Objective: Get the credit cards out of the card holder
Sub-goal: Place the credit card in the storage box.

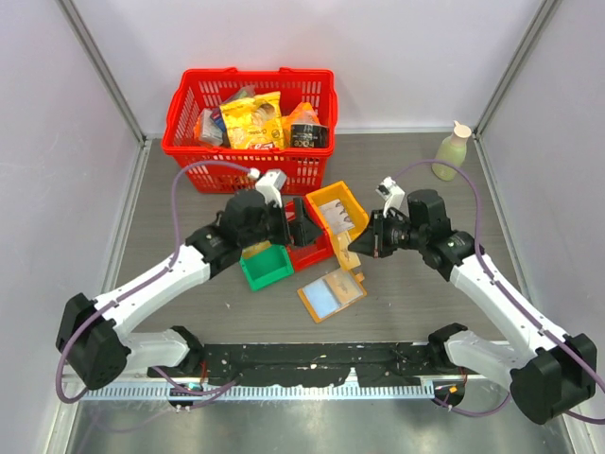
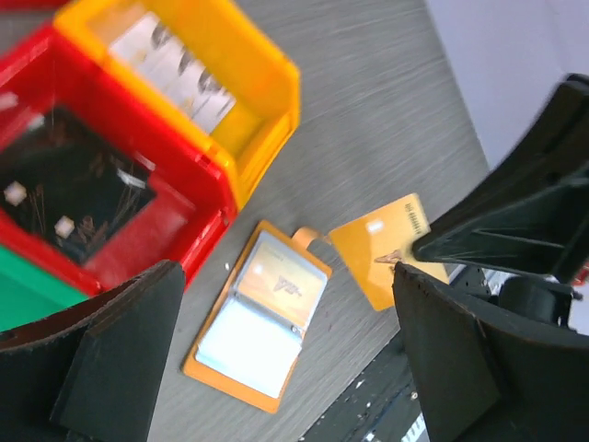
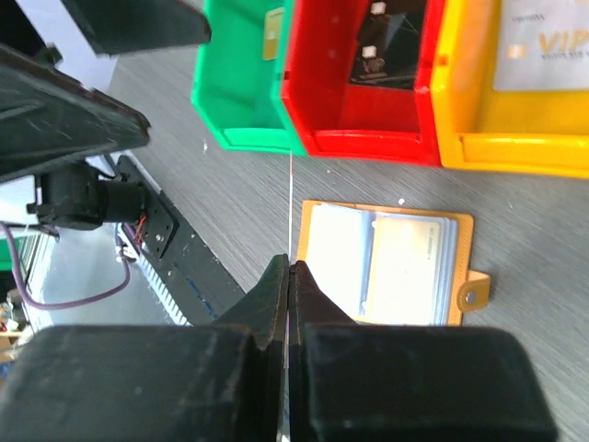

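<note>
The card holder (image 1: 331, 295) lies open on the table, tan-orange with bluish clear sleeves. It also shows in the left wrist view (image 2: 253, 318) and the right wrist view (image 3: 386, 262), with pale cream credit cards (image 3: 405, 267) still in its sleeves. My right gripper (image 1: 357, 244) is shut on one orange card (image 2: 382, 249) and holds it above the table beside the holder. In the right wrist view that card is a thin edge (image 3: 290, 203) between the pads (image 3: 291, 276). My left gripper (image 1: 301, 230) is open and empty over the red bin (image 1: 312, 251).
A yellow bin (image 1: 326, 200) holds whitish cards (image 1: 345, 216). A green bin (image 1: 267, 269) sits left of the red one. A red basket (image 1: 250, 156) of packets stands at the back. A pale green bottle (image 1: 452, 151) stands at the back right.
</note>
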You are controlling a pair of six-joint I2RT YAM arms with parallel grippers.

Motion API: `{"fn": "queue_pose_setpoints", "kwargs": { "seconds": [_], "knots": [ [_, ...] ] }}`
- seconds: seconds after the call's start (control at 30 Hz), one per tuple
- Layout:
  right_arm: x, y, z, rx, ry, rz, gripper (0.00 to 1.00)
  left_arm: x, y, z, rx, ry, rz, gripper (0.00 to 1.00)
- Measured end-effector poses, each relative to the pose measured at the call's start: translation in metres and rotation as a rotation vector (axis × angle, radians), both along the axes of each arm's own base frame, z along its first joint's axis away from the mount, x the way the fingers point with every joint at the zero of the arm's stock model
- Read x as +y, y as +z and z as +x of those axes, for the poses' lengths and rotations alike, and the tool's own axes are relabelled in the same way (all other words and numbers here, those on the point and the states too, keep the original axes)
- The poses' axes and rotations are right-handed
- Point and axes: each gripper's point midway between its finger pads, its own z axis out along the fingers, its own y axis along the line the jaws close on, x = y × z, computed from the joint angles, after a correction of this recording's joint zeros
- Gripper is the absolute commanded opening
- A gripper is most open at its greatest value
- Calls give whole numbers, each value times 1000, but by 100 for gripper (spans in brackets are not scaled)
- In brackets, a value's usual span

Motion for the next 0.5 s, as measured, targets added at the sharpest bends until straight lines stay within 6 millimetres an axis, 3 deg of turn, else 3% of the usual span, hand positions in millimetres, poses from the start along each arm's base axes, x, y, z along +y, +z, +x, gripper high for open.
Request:
{"fn": "queue_pose_setpoints", "kwargs": {
  "seconds": [0.1,0.23,0.5],
  "knots": [
    [6,18,-1,-51,68,15,1,-1,34,2,-117,-133,32,99],
    [11,29,-5,-104,151,30,1,-9,61,-15,-240,-366,93,99],
    [22,46,-18,-180,295,99,1,-15,60,-48,-371,-751,179,100]
  ]
}}
